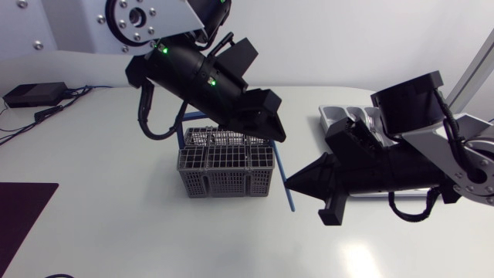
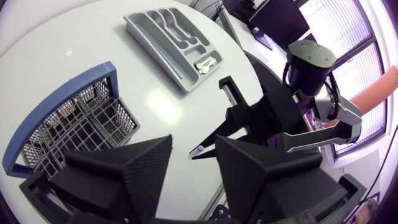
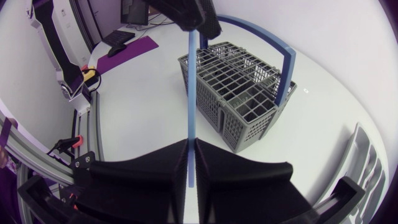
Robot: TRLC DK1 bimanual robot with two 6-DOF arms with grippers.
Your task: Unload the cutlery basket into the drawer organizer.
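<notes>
The right pincer (image 3: 191, 142) is clamped on a thin blue stick (image 3: 191, 93) and holds it just beside the basket (image 1: 228, 181). One end of the stick reaches up between the fingers of the left pincer (image 2: 194, 140). These fingers are apart and, as far as I can see, they do not touch it.

To do this step well, I think the left pincer should draw away first, so that the stick does not catch on it. The right arm can then lay the stick flat and bring it to the organizer (image 2: 152, 53). This lies on the counter (image 1: 116, 232), well apart from the basket and partly under the right arm.

The room is narrow. The basket's blue handle stands near the stick, and the stick must lie along a long slot, not across its walls.
</notes>
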